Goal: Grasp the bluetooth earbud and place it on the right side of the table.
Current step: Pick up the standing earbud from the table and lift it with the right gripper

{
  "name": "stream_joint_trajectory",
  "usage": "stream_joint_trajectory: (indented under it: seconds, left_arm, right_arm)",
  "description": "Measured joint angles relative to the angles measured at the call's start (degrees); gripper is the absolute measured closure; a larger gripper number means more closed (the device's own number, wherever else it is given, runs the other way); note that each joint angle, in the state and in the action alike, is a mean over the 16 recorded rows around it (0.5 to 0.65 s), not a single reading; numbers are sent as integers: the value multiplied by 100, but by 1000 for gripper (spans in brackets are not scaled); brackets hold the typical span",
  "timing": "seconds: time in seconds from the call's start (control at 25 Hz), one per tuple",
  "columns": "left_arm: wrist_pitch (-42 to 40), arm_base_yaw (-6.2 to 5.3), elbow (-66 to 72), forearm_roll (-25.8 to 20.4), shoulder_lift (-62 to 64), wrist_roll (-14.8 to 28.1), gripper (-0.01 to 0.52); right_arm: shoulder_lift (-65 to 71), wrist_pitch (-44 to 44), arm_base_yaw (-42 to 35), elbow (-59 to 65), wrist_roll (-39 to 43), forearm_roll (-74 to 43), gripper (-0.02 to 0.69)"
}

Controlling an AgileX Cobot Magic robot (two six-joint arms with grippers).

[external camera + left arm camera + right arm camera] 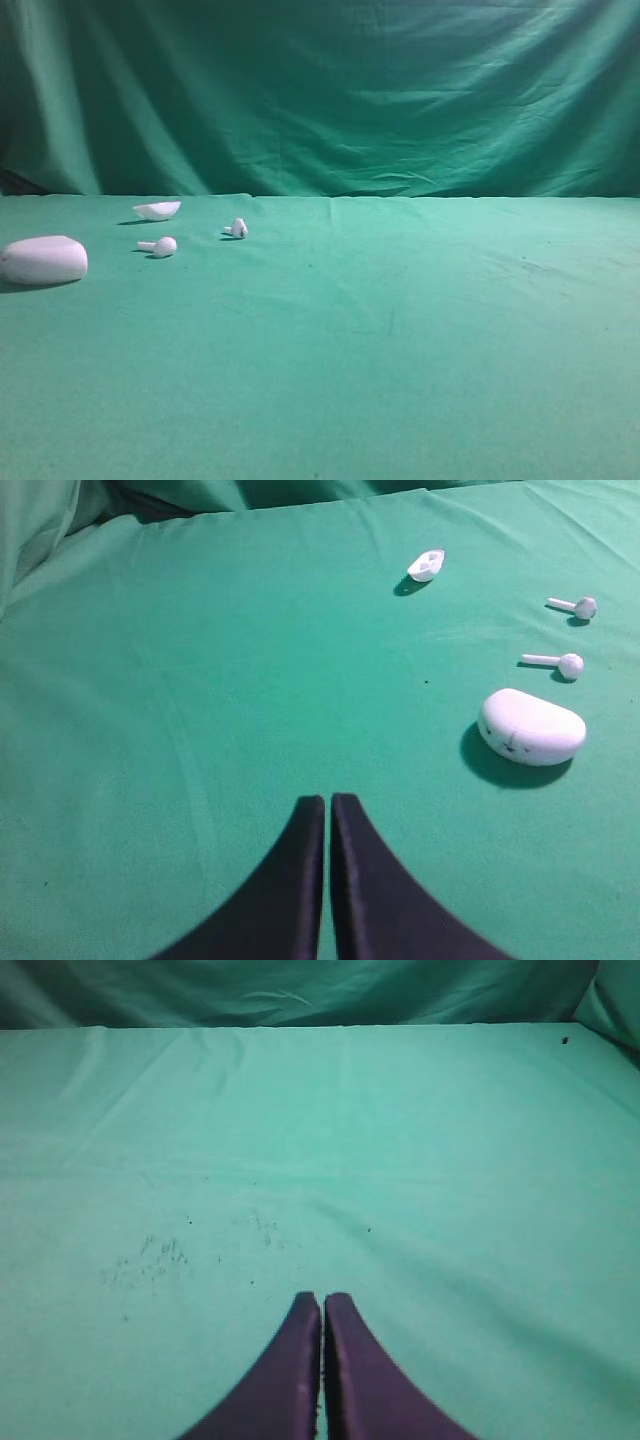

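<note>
Oval case [43, 260] sat far left of high view. Plain twin earbud [160, 246] next. Bluetooth earbud [238, 228] just right of it, left of centre on table [420, 330], untouched. Left gripper [327, 805] jaws together, empty; right gripper [321, 1305] likewise. Advice: open jaws first, descend over stem, avoid twin.

My left gripper [328, 802] hangs closed over the table [200, 680]. Right of it sits the case [532, 727], two earbuds [570, 665] [584, 607] beyond, lid [427, 565] farthest.
</note>
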Motion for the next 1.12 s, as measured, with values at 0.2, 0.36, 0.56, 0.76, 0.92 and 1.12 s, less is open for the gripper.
stream_joint_trajectory:
  seconds: [0.2,0.36,0.56,0.76,0.92,1.12]
  left_arm:
    - [0,0,0,1,0,0,514]
    - [0,0,0,1,0,0,514]
    - [0,0,0,2,0,0,514]
    - [0,0,0,2,0,0,514]
    - [0,0,0,1,0,0,514]
    - [0,0,0,2,0,0,514]
  right_arm:
    - [0,2,0,0,0,0,665]
    - [0,4,0,0,0,0,665]
    - [0,6,0,0,0,-1,665]
    - [0,-179,0,2,24,26,665]
    - [0,-773,0,4,60,103,665]
    - [66,-1482,0,-154,107,227,665]
